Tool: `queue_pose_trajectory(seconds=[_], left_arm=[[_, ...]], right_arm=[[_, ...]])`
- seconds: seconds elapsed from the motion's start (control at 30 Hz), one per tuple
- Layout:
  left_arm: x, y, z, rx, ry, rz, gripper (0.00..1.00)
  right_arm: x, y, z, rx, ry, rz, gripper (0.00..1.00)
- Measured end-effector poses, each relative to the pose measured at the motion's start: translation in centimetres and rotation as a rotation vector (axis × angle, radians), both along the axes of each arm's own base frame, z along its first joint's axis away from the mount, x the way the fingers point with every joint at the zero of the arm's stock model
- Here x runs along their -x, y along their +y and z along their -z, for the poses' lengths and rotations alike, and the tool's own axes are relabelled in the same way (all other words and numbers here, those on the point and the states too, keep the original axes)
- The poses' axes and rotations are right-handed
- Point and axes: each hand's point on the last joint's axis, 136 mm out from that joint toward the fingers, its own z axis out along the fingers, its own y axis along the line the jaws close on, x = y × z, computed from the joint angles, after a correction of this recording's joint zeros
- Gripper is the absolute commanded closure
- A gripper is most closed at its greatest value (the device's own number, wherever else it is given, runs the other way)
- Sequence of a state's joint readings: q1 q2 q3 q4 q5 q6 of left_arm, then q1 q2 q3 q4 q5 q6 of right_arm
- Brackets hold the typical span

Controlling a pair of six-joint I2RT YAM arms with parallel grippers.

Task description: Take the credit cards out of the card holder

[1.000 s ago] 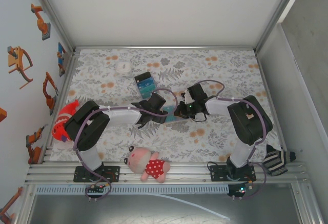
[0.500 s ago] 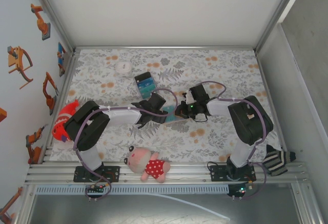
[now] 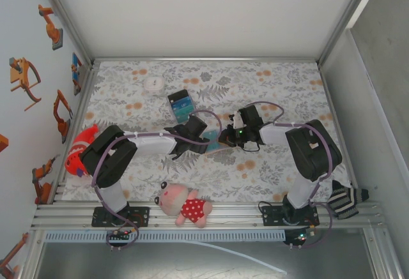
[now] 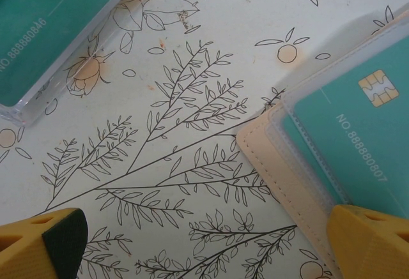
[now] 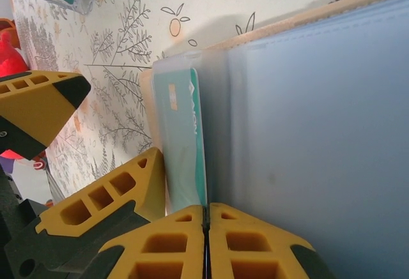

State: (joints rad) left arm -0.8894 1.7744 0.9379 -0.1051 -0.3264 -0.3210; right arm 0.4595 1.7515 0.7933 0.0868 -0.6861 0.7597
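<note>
Now right gripper (image 5: 206, 210), jaws together at card holder (image 4: 268, 158) sleeve edge, shifted only slightly vs. earlier; left gripper (image 4: 204, 247) unchanged, jaws wide apart over holder's corner.

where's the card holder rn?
Top view: the card holder lies open mid-table, between the left gripper and the shut right gripper, nearer the arm bases than the teal block.
</note>
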Motion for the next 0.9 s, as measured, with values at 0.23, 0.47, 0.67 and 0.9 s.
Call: queue_pose_trajectory(seconds=[0.23,0.47,0.67,0.9], left_arm=[[0.0,0.0,0.0,-0.004,0.001,0.003,0.03],[0.0,0.0,0.0,-0.007,0.004,0.003,0.03],[0.0,0.0,0.0,-0.008,0.004,0.003,0.03],[0.0,0.0,0.0,-0.008,0.004,0.003,0.03]], right_arm=[[0.0,0.1,-0.2,-0.019,0.003,0.005,0.84],[-0.2,0.2,-0.4,-0.037,-0.001,0.009,0.94],[-0.2,0.0,-0.3,-0.041,-0.001,0.014,0.96],[-0.3,-0.7,-0.2,-0.041,0.005,0.032,0.97]])
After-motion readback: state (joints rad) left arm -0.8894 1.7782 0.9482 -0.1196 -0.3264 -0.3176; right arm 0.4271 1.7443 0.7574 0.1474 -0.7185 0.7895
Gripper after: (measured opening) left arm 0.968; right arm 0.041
